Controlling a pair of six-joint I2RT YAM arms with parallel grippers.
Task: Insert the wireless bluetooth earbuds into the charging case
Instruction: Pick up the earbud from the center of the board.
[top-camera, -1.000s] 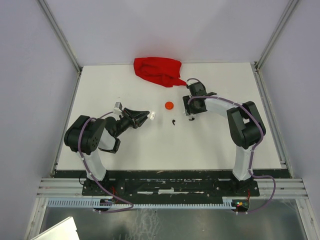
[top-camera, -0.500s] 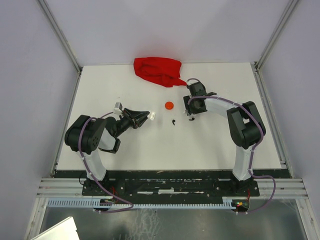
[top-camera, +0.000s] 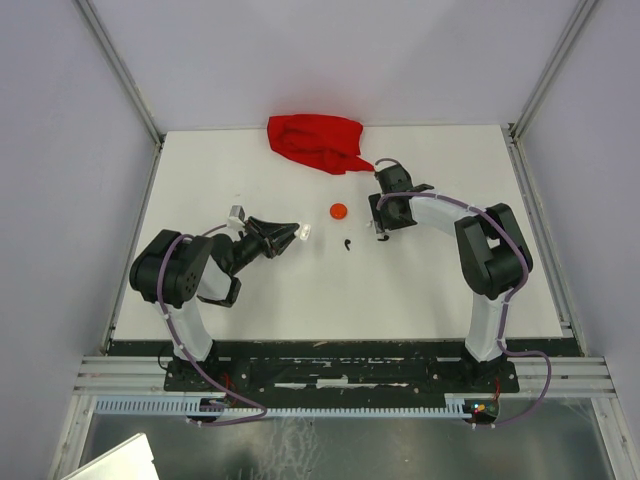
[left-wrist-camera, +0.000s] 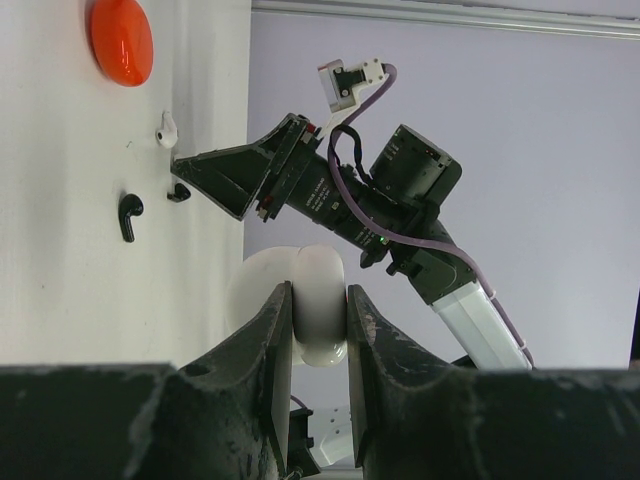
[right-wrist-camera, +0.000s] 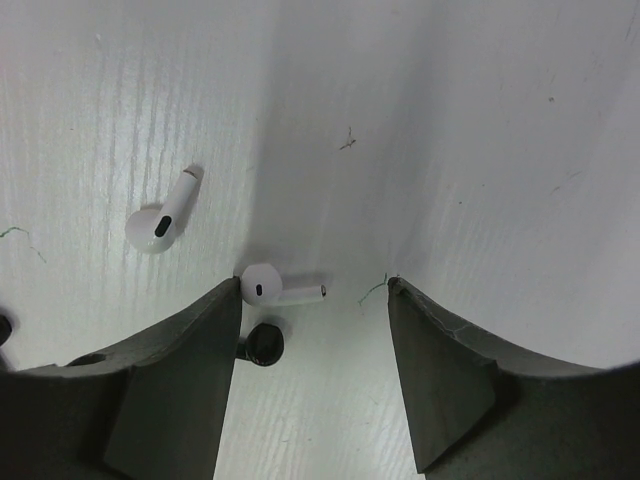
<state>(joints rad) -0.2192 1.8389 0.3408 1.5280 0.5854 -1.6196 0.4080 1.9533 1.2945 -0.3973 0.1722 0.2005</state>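
- Holding: L gripper (left-wrist-camera: 320, 292) clamped tight on white charging case (left-wrist-camera: 318, 322), left of table (top-camera: 250, 290) centre.
- R gripper (right-wrist-camera: 313, 290) jaws apart, low over table, white earbud (right-wrist-camera: 262, 286) lying btwn them.
- 2nd white earbud (right-wrist-camera: 163, 212) just outside jaws; black earbud (right-wrist-camera: 262, 343) beside 1st.
- Lone black earbud (top-camera: 347, 244) btwn grippers, near orange disc (top-camera: 339, 210).
- Red cloth (top-camera: 315, 140) at far edge.

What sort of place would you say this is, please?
Most likely a robotics lab test cell: a left arm and a right arm are bolted at the near edge of a white table, closed in by plain panel walls on aluminium framing.
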